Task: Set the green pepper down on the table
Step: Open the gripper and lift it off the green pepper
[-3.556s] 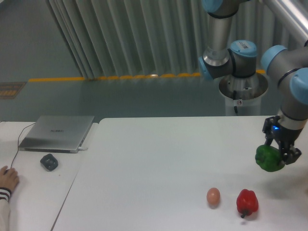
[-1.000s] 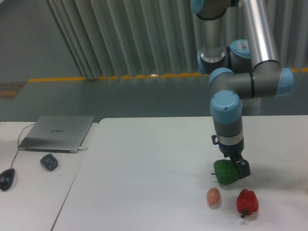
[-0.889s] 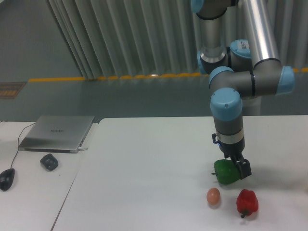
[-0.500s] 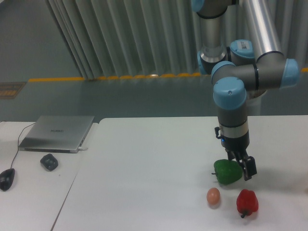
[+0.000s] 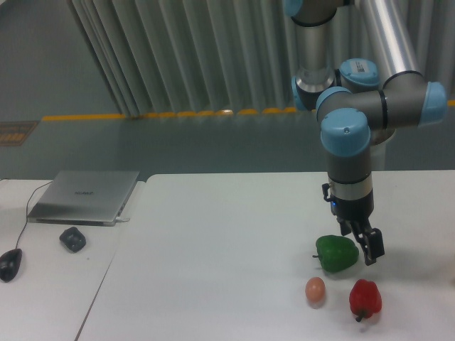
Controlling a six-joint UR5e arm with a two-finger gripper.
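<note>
The green pepper [image 5: 335,253] rests on the white table [image 5: 227,234], just behind the egg and the red pepper. My gripper [image 5: 362,243] hangs at the pepper's upper right edge, pointing down. Its jaws stand apart and open, with one dark finger [image 5: 375,246] clear to the right of the pepper and the other close by its top. Nothing is held between them.
A small tan egg [image 5: 315,289] and a red pepper [image 5: 365,299] lie near the front edge, just ahead of the green pepper. On the narrower left table are a grey laptop [image 5: 84,196], a dark object [image 5: 72,239] and a mouse [image 5: 10,264].
The arm carried the green pepper from the far right down to the table. In the last half second the gripper shifted right and slightly up off the pepper, which stayed put.
</note>
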